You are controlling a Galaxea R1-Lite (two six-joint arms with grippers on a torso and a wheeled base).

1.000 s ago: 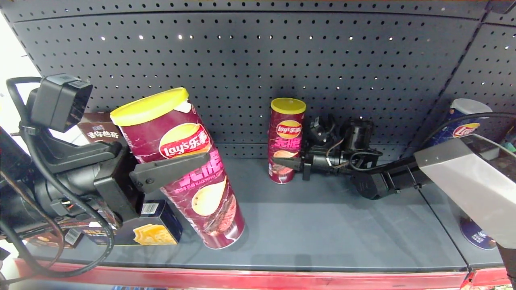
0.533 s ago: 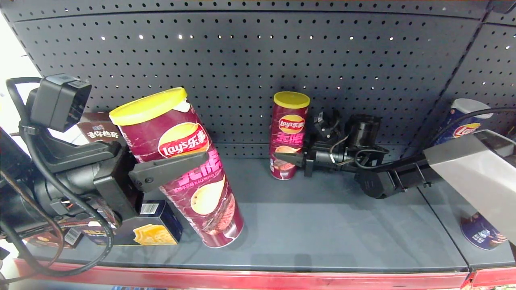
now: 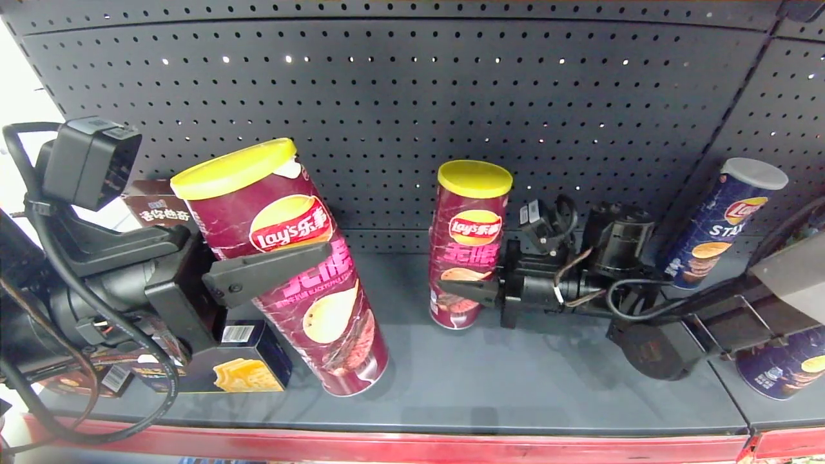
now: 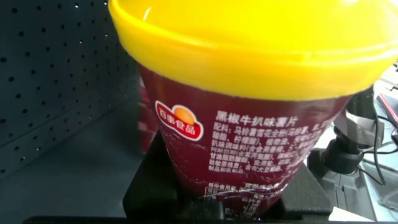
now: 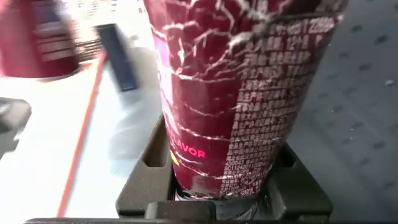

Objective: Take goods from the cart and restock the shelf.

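A maroon chip can [image 3: 283, 258] with a yellow lid leans at the shelf's left, its base low over the dark shelf board [image 3: 515, 380]. My left gripper [image 3: 290, 270] is shut on its middle, and the same can [image 4: 249, 124] looms close in the left wrist view. A second, matching maroon can [image 3: 469, 245] stands upright at mid-shelf. My right gripper [image 3: 461, 291] is shut on its lower half from the right. The right wrist view has this can [image 5: 236, 93] between the jaws. I cannot tell whether either base rests on the board.
A pegboard back wall [image 3: 451, 96] closes the shelf. A blue chip can [image 3: 722, 219] stands at the back right, another blue can [image 3: 780, 367] stands at the right edge. A dark blue box [image 3: 248, 367] and a brown box [image 3: 158, 206] sit at left. The red shelf lip [image 3: 419, 448] runs along the front.
My right arm has drawn back toward the shelf's front and slightly right, carrying its maroon can along. This has uncovered the blue can behind it. The left arm has barely moved.
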